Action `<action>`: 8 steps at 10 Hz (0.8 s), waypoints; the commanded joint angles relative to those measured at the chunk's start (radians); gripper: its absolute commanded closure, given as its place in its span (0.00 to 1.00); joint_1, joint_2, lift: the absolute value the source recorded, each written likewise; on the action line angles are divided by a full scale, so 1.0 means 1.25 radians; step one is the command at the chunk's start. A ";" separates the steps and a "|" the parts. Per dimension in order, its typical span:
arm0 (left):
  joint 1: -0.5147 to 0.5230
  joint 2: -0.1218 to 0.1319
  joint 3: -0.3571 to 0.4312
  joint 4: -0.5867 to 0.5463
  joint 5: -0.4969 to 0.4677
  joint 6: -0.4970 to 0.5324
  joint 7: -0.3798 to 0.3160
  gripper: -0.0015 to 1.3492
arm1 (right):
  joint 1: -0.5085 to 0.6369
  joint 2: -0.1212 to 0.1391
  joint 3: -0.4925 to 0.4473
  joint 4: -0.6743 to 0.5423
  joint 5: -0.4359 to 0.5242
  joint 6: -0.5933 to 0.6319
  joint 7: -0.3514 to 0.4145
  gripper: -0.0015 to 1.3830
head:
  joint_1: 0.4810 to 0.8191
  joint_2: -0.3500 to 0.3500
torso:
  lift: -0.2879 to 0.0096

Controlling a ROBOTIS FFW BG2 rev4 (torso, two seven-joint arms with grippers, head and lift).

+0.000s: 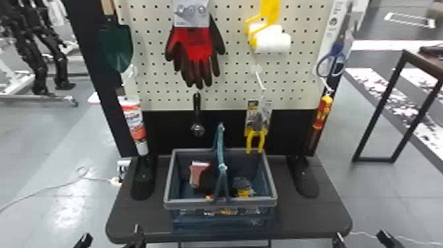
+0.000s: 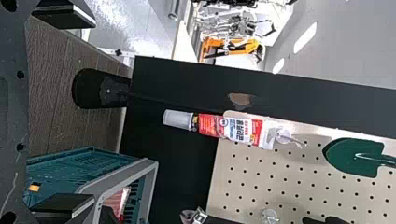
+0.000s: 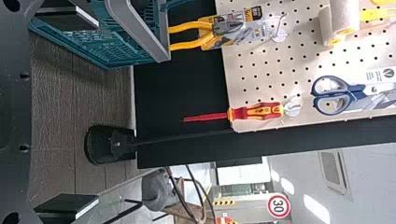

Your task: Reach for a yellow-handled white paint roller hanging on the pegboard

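**Paint roller on upper pegboard; both sets of fingers spread**

From my station I log one yellow-handled white paint roller (image 1: 272,41), hanging high on the right part of the pegboard (image 1: 230,77), above the pliers (image 1: 255,132) and between the work gloves and the scissors. I make out what look like two white sleeves, overlapping.

Other hung stock: one pair of red and black gloves (image 1: 196,49), one green trowel (image 1: 117,46), one red-and-white tube (image 1: 132,120), one dark wrench (image 1: 197,115), one pair of yellow-handled pliers on a card, one red-and-yellow screwdriver (image 1: 322,112) and one pair of blue-handled scissors (image 1: 334,59). One basket (image 1: 268,178) holds several items, which I cannot fully count.

The left gripper (image 1: 110,240) and the right gripper (image 1: 362,240) are at the near edge of the tabletop (image 1: 306,217), each with its two fingers spread well apart.

The tabletop is dark, with wood grain and rounded corners; two black feet of the stand rest on it. The floor (image 1: 59,138) is grey and glossy. Black robot legs (image 1: 41,49) stand off to the left, a black rectangular frame (image 1: 379,108) to the right.

Pegboard: cream, drilled in regular rows. Basket: ribbed and slatted, grey rim, one upright handle. Sleeves: cylindrical, matte. Trowel blade: pointed, smooth.
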 commanded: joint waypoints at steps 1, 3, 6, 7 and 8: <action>0.000 0.000 0.000 0.000 0.000 0.000 0.000 0.00 | 0.000 0.004 0.000 0.000 0.000 0.000 0.000 0.00 | 0.20 0.50 | 0.63; 0.000 0.000 0.000 0.000 0.000 0.000 0.000 0.00 | 0.000 0.004 0.000 0.000 0.000 0.000 0.000 0.00 | 0.20 0.50 | 0.63; 0.000 0.000 0.000 0.000 0.000 0.000 0.000 0.00 | 0.000 0.004 0.000 0.000 0.000 0.000 0.000 0.00 | 0.20 0.50 | 0.63; 0.000 0.000 0.000 0.000 0.000 0.000 0.000 0.00 | 0.000 0.004 0.000 0.000 0.000 0.000 0.000 0.00 | 0.20 0.50 | 0.63; 0.000 0.000 0.000 0.000 0.000 0.000 0.000 0.00 | 0.000 0.004 0.000 0.000 0.000 0.000 0.000 0.00 | 0.20 0.50 | 0.63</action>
